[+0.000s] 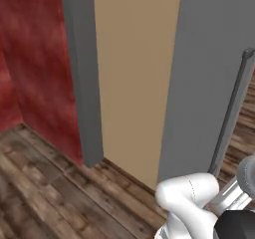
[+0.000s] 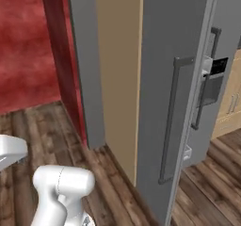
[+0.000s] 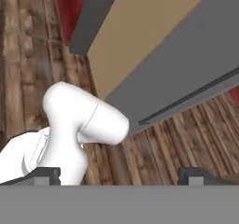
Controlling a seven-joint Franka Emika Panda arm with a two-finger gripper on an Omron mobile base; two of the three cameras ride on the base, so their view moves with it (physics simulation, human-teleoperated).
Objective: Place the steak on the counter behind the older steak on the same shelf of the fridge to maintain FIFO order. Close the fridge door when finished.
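Right up close in the left base view is the wood floor, with the fridge door standing past it. Right base view shows that door's dark bar handle, no steak anywhere. Hand view: the hand has tips spread wide, holding nothing; I'd guess the steak's soft and slick, so pinch its fatty sides.

The fridge stands right of a tan panel, wood floor before both.
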